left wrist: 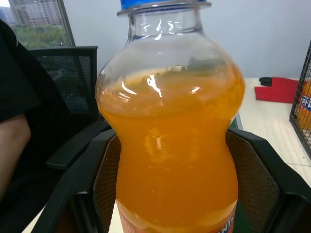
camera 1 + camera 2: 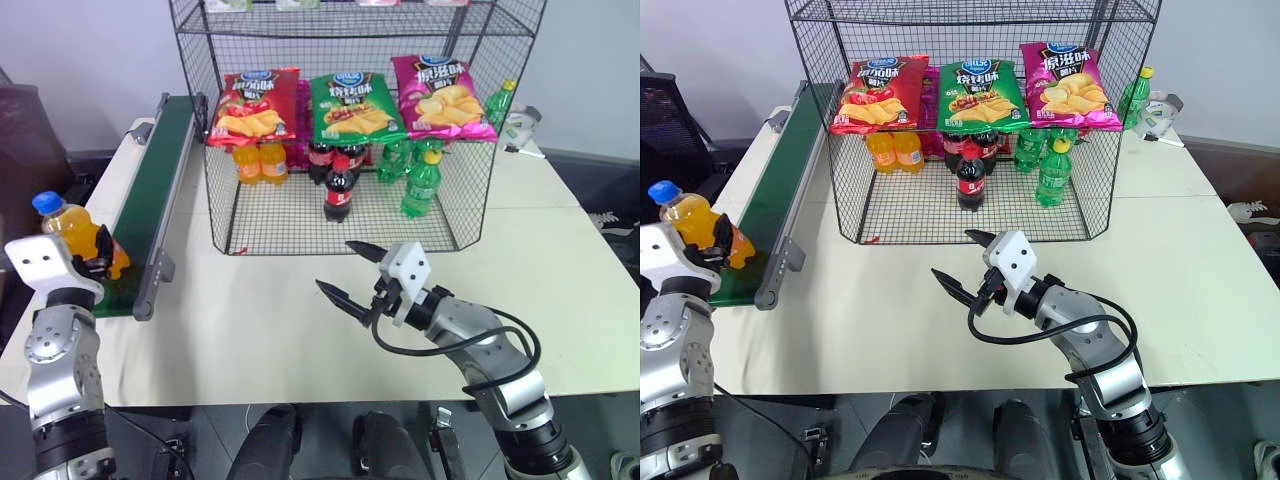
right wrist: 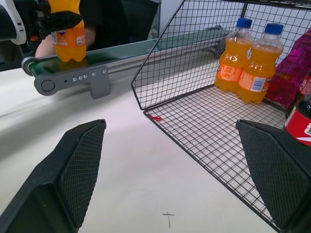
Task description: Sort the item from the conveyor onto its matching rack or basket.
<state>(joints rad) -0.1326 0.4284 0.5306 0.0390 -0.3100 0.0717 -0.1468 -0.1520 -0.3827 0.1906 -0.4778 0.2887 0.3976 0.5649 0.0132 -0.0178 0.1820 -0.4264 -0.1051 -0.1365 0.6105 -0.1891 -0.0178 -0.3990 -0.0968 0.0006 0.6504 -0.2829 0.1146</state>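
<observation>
Where conveyor (image 2: 155,190) ends, white table (image 2: 560,270)

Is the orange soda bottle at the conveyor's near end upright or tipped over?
Roughly upright: the orange soda bottle has its blue cap on top, base at the conveyor, with the left gripper closed around its lower body.

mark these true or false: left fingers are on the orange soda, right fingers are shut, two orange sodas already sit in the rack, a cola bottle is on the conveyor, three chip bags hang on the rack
1. The left gripper has its fingers around the orange soda. True.
2. The right gripper is shut. False: its fingers are spread open, holding nothing.
3. Two orange bottles stand in the rack. True.
4. A cola bottle is on the conveyor. False: the cola stands in the rack.
5. Three chip bags sit on the rack. True.
</observation>
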